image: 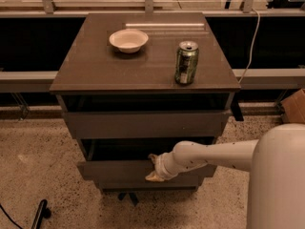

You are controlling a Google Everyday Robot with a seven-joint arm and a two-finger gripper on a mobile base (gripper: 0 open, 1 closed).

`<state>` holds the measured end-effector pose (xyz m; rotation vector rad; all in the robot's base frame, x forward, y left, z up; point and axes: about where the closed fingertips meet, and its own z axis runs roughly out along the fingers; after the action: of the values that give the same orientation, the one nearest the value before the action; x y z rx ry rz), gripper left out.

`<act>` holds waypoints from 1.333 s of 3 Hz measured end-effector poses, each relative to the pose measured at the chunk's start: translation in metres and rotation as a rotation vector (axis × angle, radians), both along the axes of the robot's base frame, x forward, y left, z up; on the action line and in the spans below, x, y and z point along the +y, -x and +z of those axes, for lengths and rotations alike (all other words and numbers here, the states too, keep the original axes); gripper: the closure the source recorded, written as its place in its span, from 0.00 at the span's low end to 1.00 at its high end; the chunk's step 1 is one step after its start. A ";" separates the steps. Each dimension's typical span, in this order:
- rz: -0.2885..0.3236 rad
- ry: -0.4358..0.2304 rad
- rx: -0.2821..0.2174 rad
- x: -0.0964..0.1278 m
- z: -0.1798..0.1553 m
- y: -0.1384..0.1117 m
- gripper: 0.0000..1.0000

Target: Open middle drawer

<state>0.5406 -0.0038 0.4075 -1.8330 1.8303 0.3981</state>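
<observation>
Middle drawer — second of three dark grey-brown fronts, low on the cabinet, standing a little forward of the carcass with a dark gap above its top edge. My claw sits at that front, right of its centre, at the top edge; it is partly closed. My arm reaches in from the right, white, crossing the drawer's right half.

Count: three drawers — top drawer also forward of the carcass, bottom drawer just under my claw. One cabinet top bearing one white bowl back left and one green can upright to the right, well apart, the bowl back from the front edge, the can close to it.

Room: speckled floor lies bare in front and to the left. One cardboard box stands off to the right; one black object lies low left.
</observation>
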 end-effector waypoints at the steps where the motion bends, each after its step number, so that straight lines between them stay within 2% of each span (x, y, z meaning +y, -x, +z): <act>1: 0.002 0.000 0.003 0.001 0.004 0.001 0.68; 2: 0.002 0.000 0.003 0.001 0.006 0.001 0.58; 3: 0.002 0.000 0.003 0.001 0.006 0.001 0.39; 4: 0.002 0.000 0.003 0.001 0.007 0.001 0.09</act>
<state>0.5394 -0.0033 0.4141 -1.8349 1.8307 0.4020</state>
